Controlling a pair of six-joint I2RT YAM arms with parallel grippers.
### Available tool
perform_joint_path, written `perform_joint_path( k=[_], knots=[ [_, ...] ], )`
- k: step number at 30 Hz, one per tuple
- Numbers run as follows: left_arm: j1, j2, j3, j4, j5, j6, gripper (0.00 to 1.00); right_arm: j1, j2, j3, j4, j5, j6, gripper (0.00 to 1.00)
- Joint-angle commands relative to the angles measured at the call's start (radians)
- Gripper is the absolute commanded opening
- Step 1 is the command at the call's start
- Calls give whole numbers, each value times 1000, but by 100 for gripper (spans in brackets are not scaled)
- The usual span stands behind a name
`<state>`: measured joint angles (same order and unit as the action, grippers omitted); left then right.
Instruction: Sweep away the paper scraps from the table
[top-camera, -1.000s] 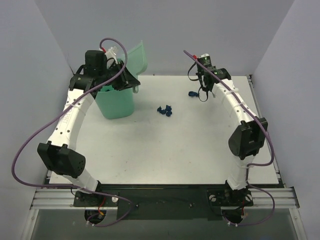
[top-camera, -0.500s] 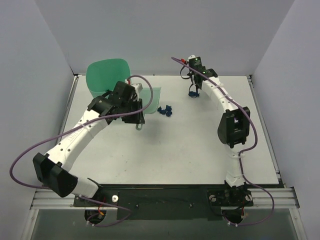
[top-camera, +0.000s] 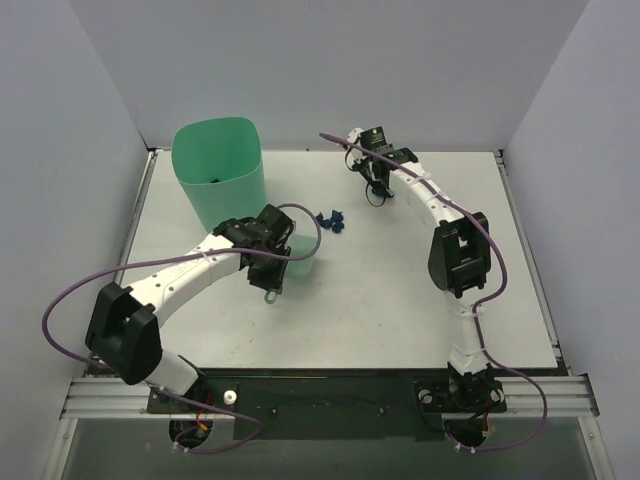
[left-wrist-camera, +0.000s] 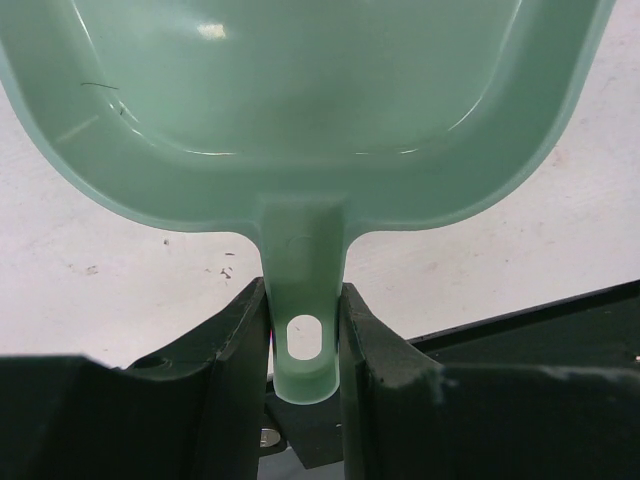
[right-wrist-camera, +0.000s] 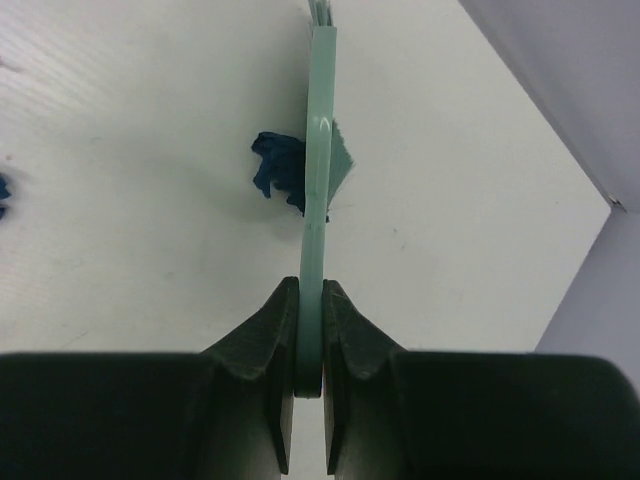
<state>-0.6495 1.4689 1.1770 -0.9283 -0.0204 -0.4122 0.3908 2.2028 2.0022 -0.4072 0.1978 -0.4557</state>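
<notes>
Left fingers (left-wrist-camera: 235, 350) clamp the mint-green dustpan (left-wrist-camera: 300, 100) by its handle; right fingers (right-wrist-camera: 265, 345) pinch the brush (right-wrist-camera: 318, 210), bristles beside a navy paper scrap (right-wrist-camera: 275, 170) on the table (right-wrist-camera: 130, 150).

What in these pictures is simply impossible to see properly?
- brush: bristles mostly cut off by the top edge in the right wrist view, hidden under the right claw in the top view.
- dustpan: front lip cut off by the top edge in the left wrist view.
- bin: a dark speck inside, too small to identify in the top view.
- paper scraps: too small to count in the top view.
</notes>
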Motion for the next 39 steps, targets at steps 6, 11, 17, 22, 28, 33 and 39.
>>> perform_joint_path(
  k=[6, 11, 17, 22, 28, 33, 39],
  knots=[
    [-44, 162, 82, 23, -23, 82, 0, 63, -112, -89, -33, -149, -11, 0],
    [-45, 246, 145, -20, -9, 133, 0, 88, -135, -102, -68, -225, -8, 0],
    [-44, 333, 222, -69, 7, 177, 0, 123, -147, -106, -104, -282, -6, 0],
    [-36, 398, 263, -92, 49, 202, 0, 149, -150, -114, -133, -305, 0, 0],
    [2, 447, 297, -89, 68, 210, 0, 163, -172, -152, -153, -353, 17, 0],
    [30, 482, 332, -92, 91, 222, 0, 171, -204, -181, -176, -406, 25, 0],
    [60, 533, 389, -96, 137, 240, 0, 183, -226, -204, -228, -495, 49, 0]
  ],
)
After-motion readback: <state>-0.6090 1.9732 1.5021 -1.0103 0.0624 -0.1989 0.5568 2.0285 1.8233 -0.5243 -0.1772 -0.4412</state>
